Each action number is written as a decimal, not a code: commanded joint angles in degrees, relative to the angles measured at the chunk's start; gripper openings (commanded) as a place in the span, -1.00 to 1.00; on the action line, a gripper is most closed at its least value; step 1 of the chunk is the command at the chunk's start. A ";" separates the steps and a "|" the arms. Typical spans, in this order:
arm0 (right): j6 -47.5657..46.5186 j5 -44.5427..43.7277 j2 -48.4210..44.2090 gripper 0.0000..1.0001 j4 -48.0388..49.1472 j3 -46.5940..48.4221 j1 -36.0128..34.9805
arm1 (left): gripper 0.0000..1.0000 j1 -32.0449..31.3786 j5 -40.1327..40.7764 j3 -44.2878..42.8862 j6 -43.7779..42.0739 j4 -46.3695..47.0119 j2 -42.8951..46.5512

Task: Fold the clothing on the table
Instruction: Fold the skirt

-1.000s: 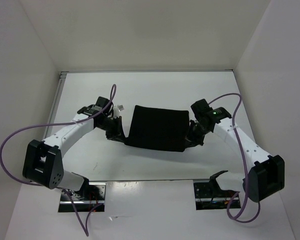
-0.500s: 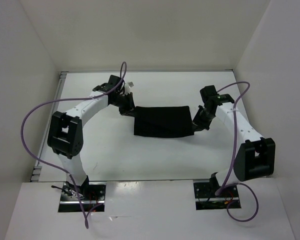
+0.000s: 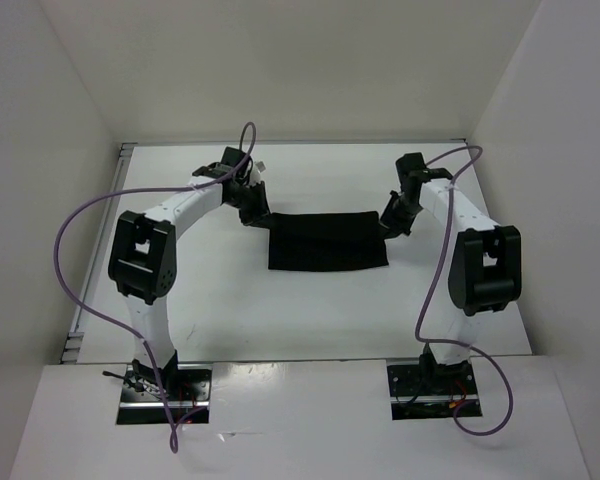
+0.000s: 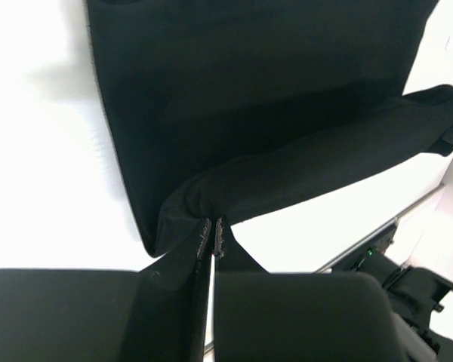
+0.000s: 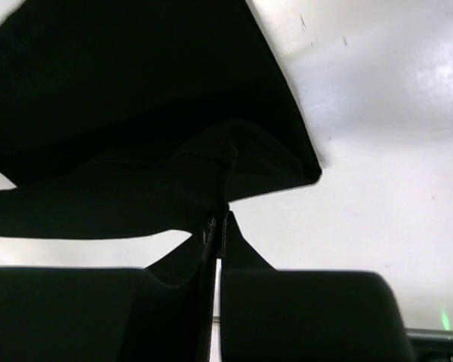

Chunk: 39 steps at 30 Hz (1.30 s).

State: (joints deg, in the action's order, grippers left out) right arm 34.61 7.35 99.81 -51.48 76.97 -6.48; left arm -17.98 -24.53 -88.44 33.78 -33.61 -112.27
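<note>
Currently clamped: left gripper (image 3: 261,217), right gripper (image 3: 388,224), on clothing (image 3: 328,245) far corners.
Advice: lower evenly, matching edges before release.

Both arms rise from their bases at the near edge and arch toward the far side; the left arm (image 3: 180,205) climbs the left side, bends at its dark elbow and curves rightward, wrist tipped down; the left gripper (image 3: 256,213) has its fingers pressed together, pinching a corner of the clothing (image 3: 328,245); the right arm (image 3: 458,210) mirrors it, reaching leftward; the right gripper (image 3: 390,224) is likewise clamped on the opposite corner; the two grippers face each other, well apart.
</note>
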 commanded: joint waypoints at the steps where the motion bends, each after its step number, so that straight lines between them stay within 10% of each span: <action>1: -1.92 -0.76 1.87 -1.00 2.70 3.98 1.21 | -0.99 1.71 2.30 -0.85 1.29 -0.85 2.58; 11: -3.67 0.38 9.61 -0.99 4.98 8.80 2.26 | -0.99 1.72 2.83 -1.72 2.95 -0.76 -1.98; 16: -3.67 3.80 13.03 -0.85 11.13 12.06 4.01 | -0.46 2.77 2.83 -7.96 4.80 1.17 -8.31; 21: -0.08 12.92 12.26 -0.19 29.03 13.91 8.23 | -0.24 7.42 2.83 -16.22 11.38 6.78 -11.91; 30: -4.38 9.27 6.02 -0.04 20.12 16.90 5.61 | -0.24 6.65 -2.17 -5.00 8.95 9.96 -2.00; 39: -9.90 7.49 6.26 -0.22 16.32 8.12 2.61 | -0.73 -4.60 -7.98 2.85 0.59 9.08 2.32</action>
State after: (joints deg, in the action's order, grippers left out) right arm 28.03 15.79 106.13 -33.01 87.07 -4.03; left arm -20.73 -28.84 -85.10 38.48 -25.47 -112.92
